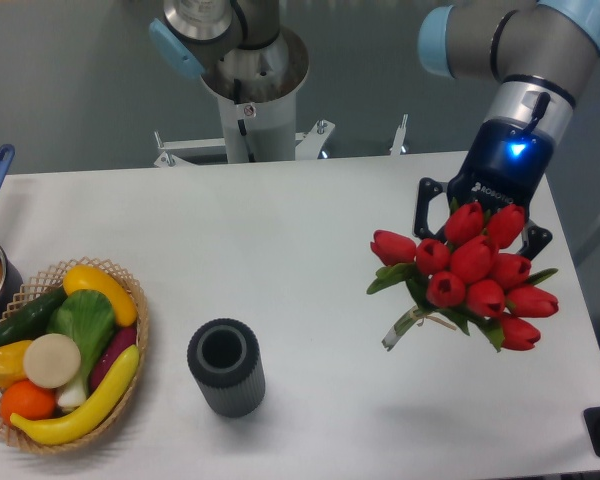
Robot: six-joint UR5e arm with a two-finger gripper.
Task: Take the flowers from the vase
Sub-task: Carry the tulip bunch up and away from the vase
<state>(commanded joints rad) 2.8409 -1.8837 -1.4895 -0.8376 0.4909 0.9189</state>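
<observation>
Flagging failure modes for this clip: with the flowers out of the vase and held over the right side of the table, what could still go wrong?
1. The hand is hidden behind the flowers, so the grip can't be checked; the bunch hangs tilted and could slip.
2. The bunch sits near the table's right edge; a drop might land off it.
3. The vase stands empty and apart, so it seems safe.

Pincer (477,222) tips behind flowers (475,272)
</observation>
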